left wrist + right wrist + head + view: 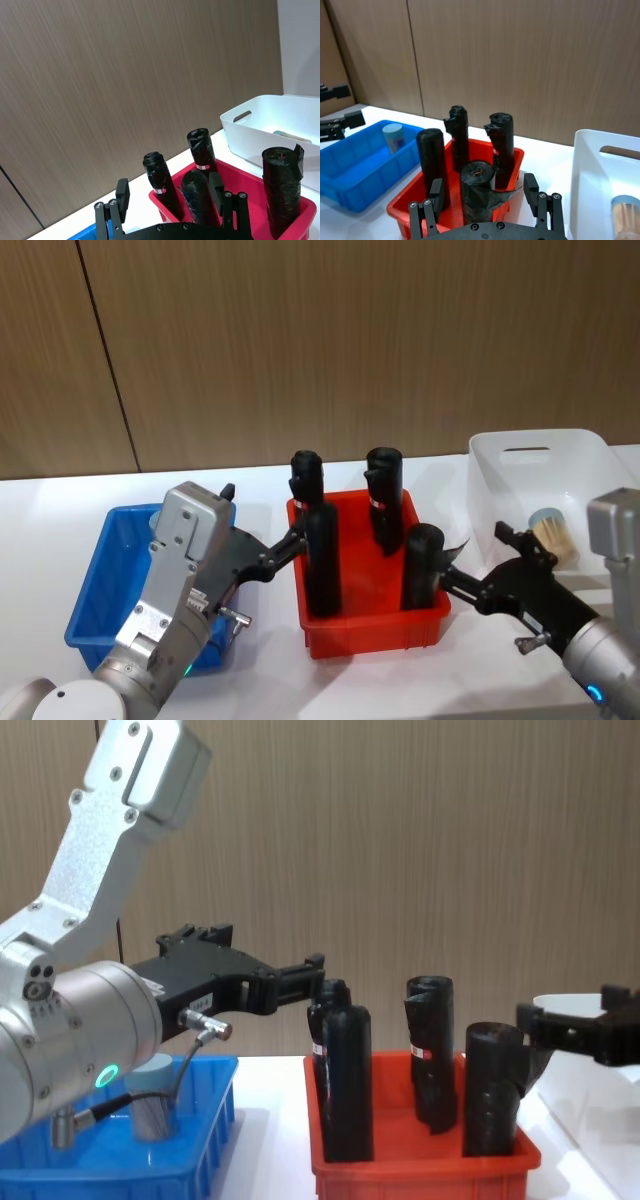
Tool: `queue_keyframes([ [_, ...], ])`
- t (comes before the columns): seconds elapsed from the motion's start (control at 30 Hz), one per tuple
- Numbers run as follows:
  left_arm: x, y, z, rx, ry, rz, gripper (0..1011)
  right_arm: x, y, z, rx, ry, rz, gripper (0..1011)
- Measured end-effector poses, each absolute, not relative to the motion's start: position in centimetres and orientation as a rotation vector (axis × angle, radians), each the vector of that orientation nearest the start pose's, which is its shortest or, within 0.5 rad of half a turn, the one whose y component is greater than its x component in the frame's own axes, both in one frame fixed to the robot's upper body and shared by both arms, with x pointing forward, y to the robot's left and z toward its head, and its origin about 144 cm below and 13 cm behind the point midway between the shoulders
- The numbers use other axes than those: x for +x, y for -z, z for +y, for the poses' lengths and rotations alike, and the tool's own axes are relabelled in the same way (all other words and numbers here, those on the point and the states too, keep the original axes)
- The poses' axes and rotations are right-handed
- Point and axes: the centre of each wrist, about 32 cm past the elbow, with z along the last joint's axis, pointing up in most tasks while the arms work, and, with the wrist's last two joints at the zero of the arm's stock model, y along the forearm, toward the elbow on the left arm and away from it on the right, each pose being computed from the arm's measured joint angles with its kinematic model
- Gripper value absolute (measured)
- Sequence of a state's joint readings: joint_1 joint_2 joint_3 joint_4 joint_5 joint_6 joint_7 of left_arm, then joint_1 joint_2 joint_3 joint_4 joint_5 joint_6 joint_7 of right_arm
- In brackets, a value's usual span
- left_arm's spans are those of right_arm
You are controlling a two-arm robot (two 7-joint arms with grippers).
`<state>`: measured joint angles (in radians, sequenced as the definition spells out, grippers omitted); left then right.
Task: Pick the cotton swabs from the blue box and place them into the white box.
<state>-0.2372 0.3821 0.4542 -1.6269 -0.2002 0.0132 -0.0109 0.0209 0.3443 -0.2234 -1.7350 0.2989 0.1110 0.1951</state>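
Both grippers raised, jaws wide and empty: left gripper (pixel 285 550) beside the blue box (pixel 100 585), right gripper (pixel 480 565) by the white box (pixel 500 485). 1 swab tub (pixel 394 137) in blue, 1 swab tub (pixel 553 535) in white.

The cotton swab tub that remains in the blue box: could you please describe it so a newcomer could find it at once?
Find the blue box beside the red bin. Inside it stands a cotton swab tub, a small clear cylinder with a grey-blue lid, unlike the tall black rolls next door.
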Motion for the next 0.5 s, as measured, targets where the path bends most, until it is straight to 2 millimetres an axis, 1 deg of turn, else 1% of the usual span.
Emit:
queue_keyframes([
  [0.5,49.2,-120.4,19.8,0.061,-1.124,-0.267,1004,47.9,-118.4,-24.2,-0.114,1.044,-0.001,1001],
])
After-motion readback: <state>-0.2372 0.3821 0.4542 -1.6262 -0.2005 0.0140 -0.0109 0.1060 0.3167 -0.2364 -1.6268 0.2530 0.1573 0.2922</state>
